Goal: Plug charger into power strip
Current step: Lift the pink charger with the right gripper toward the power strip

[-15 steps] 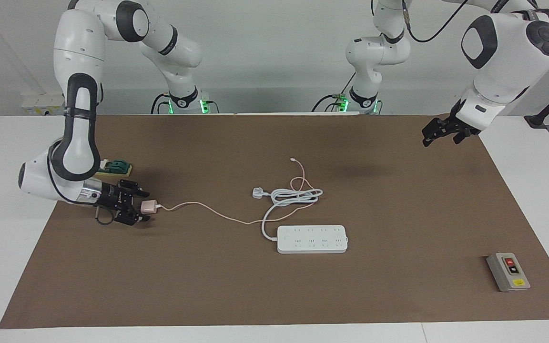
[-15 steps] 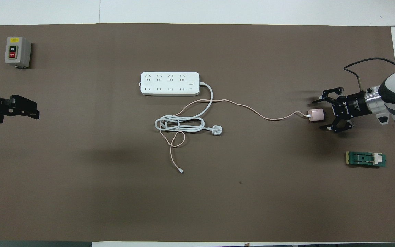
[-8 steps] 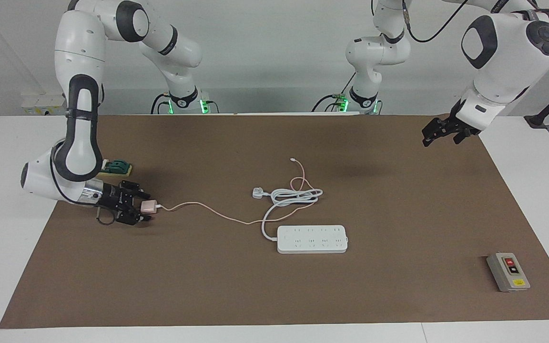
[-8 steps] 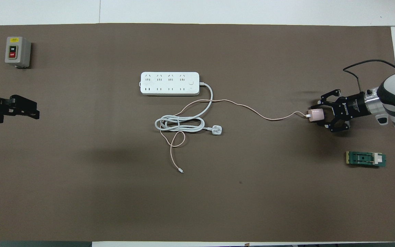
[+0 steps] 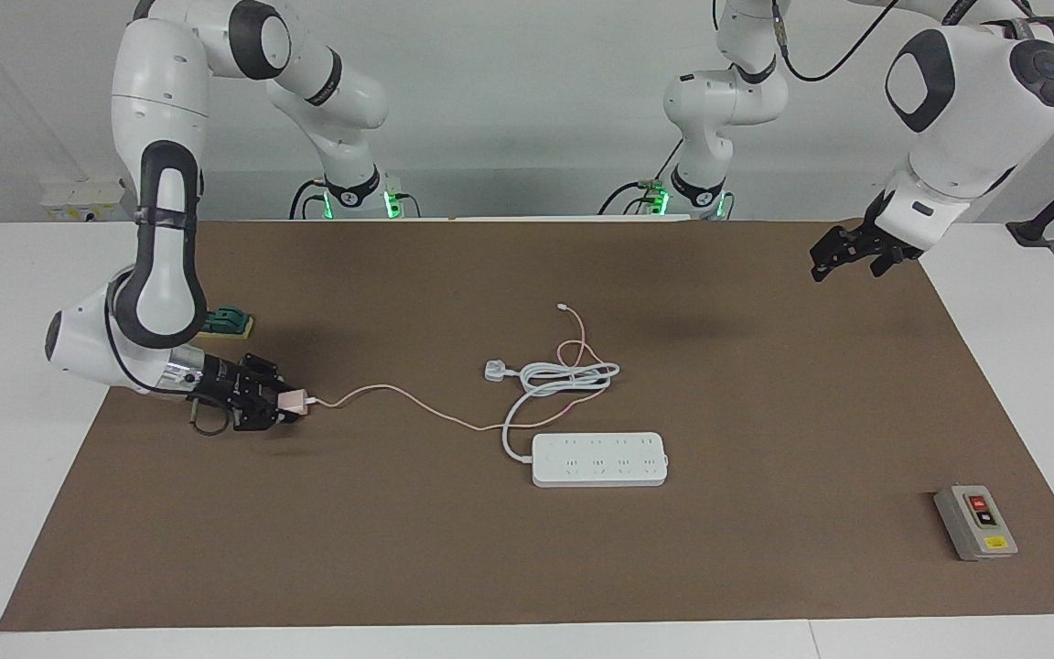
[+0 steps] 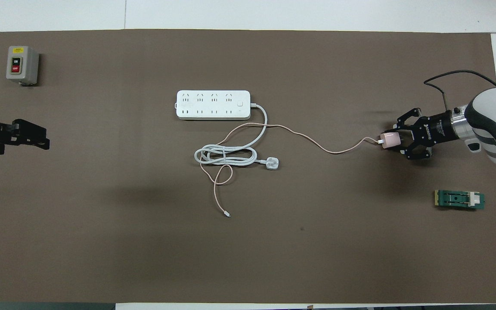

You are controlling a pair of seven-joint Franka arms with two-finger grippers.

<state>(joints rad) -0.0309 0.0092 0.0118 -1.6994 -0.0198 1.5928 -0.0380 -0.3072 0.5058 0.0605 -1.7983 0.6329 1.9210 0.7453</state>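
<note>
The pale-pink charger [image 5: 290, 401] [image 6: 389, 140] is low over the brown mat at the right arm's end of the table. My right gripper [image 5: 284, 405] [image 6: 392, 141] is shut on it, reaching in sideways. Its thin pink cable [image 5: 399, 398] [image 6: 317, 142] trails across the mat toward the middle. The white power strip [image 5: 599, 459] [image 6: 212, 104] lies flat mid-table with its sockets facing up. My left gripper [image 5: 827, 264] [image 6: 41, 141] waits open and holding nothing, in the air over the mat's edge at the left arm's end.
A white three-pin plug [image 5: 495, 370] [image 6: 272, 163] with a coiled thick cord lies nearer to the robots than the strip. A grey button box [image 5: 975, 523] [image 6: 22, 64] sits at the left arm's end. A small green part [image 5: 227, 320] [image 6: 460, 199] lies near the right gripper.
My right gripper has closed on the charger and shifted it a little toward the middle of the table, dragging the cable end along. The left arm has stayed put.
</note>
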